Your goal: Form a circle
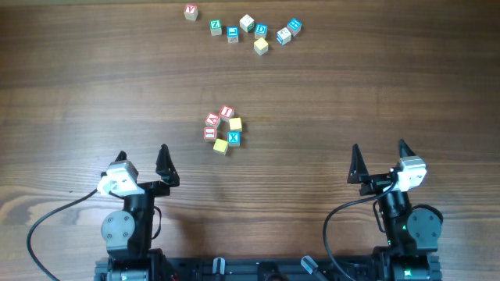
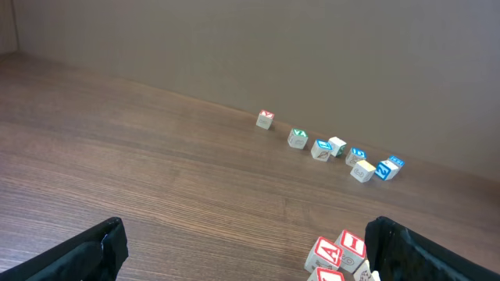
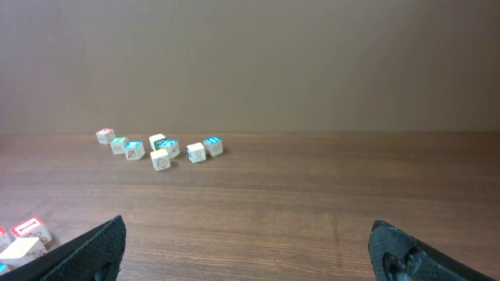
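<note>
- Brown wood-grain table (image 1: 351, 94): flat, matte, with open surface on both sides of the middle.
- Black left gripper (image 1: 142, 156) and black right gripper (image 1: 380, 152): pointed fingers spread wide and released, gripping nothing, at the near edge.
- Loose wooden letter cubes (image 1: 247, 23): ragged row near the far edge.
- Small circle (image 1: 223, 129) of wooden cubes with red-lettered, yellow and blue "X" faces: tight ring at the table's centre, apart from both grippers.

Wooden desk (image 1: 351, 94), seen on my overhead feed.
I see the circle (image 1: 233, 125) of letter cubes lying near centre, and eight loose letter cubes (image 1: 247, 23) strung out toward twelve o'clock.
</note>
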`<state>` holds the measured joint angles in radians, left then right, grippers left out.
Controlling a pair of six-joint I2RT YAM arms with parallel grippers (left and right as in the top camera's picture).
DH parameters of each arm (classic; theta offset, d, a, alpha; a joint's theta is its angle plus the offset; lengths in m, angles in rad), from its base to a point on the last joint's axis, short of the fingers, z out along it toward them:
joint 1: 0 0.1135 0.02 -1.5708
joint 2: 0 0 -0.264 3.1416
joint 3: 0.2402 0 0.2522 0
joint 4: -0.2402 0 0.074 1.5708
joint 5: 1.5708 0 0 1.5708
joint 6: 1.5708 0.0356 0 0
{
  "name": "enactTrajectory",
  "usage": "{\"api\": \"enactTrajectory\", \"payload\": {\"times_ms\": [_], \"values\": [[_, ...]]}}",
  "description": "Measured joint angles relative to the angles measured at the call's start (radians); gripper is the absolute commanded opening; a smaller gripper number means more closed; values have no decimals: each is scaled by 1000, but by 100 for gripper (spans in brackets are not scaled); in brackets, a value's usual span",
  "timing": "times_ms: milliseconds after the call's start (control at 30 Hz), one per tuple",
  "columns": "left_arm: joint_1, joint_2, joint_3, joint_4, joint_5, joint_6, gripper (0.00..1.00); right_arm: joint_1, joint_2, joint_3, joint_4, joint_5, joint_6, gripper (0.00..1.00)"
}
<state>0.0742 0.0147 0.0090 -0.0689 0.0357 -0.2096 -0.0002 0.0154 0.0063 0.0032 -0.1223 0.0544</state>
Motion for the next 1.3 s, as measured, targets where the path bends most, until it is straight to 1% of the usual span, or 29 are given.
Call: {"api": "enactTrajectory", "payload": {"times_ms": [600,733,767,1300], "values": [[0,0,0,0,0,3,100,0,0,0,0,0,0,100],[0,0,0,0,0,3,100,0,0,0,0,0,0,98],[0,0,0,0,0,3,100,0,0,0,0,0,0,100],[0,0,0,0,0,4,100,0,0,0,0,0,0,100]]}}
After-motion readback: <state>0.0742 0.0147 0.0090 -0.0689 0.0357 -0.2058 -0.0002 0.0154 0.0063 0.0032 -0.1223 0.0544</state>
